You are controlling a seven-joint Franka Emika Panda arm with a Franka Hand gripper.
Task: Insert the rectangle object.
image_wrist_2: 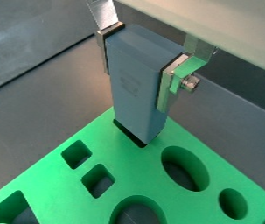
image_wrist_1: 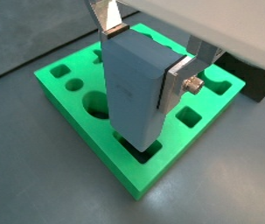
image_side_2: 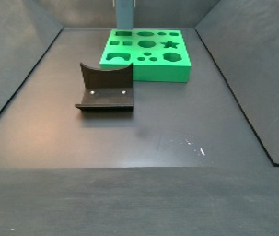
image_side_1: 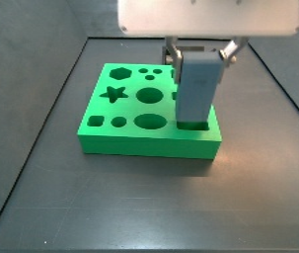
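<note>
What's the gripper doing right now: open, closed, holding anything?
Gripper: closed on the rectangle object, holding it upright with its lower end at a hole in the green board.

The rectangle object (image_side_1: 198, 87) was held upright between the fingers of the gripper (image_side_1: 199, 51), its lower end just above a hole at a corner of the board (image_side_1: 136, 136). The fixture (image_side_2: 105, 88) was placed on the worktop (image_side_2: 154, 138), just before the board.
</note>
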